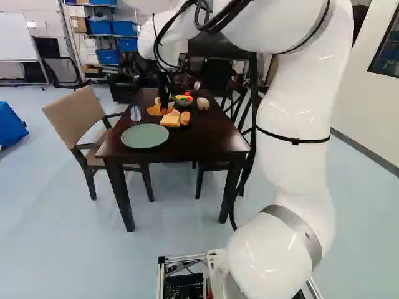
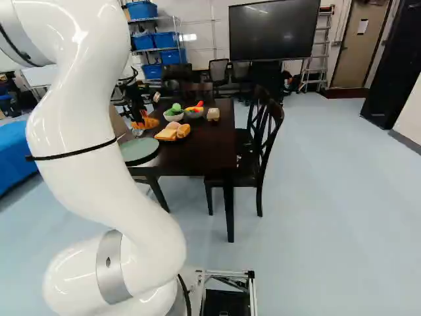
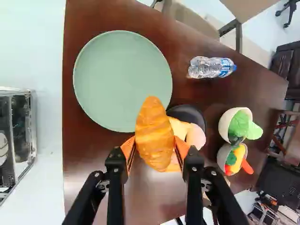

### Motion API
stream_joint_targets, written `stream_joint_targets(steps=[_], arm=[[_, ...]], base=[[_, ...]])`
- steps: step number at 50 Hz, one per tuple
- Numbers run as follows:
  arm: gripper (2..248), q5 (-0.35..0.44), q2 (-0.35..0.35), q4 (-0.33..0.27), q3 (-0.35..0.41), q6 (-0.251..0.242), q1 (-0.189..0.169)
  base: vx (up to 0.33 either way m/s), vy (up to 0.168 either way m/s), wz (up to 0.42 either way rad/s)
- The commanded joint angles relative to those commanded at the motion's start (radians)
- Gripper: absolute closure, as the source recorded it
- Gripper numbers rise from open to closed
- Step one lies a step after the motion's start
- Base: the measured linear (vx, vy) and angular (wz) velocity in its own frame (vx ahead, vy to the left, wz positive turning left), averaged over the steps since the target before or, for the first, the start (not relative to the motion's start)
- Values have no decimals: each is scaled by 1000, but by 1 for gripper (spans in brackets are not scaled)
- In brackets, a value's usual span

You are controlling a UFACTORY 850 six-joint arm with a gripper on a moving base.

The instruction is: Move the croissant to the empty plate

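The croissant [image 3: 153, 133], golden-orange and ridged, is in my black two-finger gripper [image 2: 141, 119], whose orange pads press it from both sides. The fingers stand apart by the croissant's width, closed firmly enough that I call it a grip. I have it raised over the dark brown wooden table [image 3: 105, 14]; in my wrist view its far tip overlaps the rim of the pale green round plate [image 3: 122, 79]. Just beside that plate is a round black dish [image 3: 190, 112], and a clear plastic bottle [image 3: 206, 67] lies near in my wrist view.The croissant [image 3: 153, 133], golden-orange and ridged, is in my black two-finger gripper [image 2: 141, 119], whose orange pads press it from both sides. The fingers stand apart by the croissant's width, so I read this as a grip. I have it raised over the dark brown wooden table [image 3: 105, 14]; in my wrist view its far tip overlaps the rim of the pale green round plate [image 3: 122, 79]. Beside that plate I see a round black dish [image 3: 190, 112] and a clear plastic bottle [image 1: 135, 113] on its side.
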State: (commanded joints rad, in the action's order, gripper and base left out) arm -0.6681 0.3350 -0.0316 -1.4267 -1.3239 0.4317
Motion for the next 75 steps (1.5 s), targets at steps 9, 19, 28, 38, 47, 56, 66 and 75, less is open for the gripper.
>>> stream_joint_targets(steps=[9, 19, 28, 38, 47, 56, 66, 75], arm=[[117, -28, 10, 0, -12, 0, 15], [117, -60, 21, 0, -26, 0, 30], [117, -89, 44, 0, -46, 0, 42], [117, -117, 90, 0, -79, 0, 55], [117, -117, 134, 0, -111, 0, 64], [117, -117, 173, 0, -138, 0, 71], [117, -117, 212, 0, -160, 0, 76], [117, -117, 234, 0, -164, 0, 76]], base=[[0, 0, 0], [0, 0, 0], [0, 0, 0], [0, 0, 0], [0, 0, 0], [0, 0, 0], [0, 0, 0], [0, 0, 0]])
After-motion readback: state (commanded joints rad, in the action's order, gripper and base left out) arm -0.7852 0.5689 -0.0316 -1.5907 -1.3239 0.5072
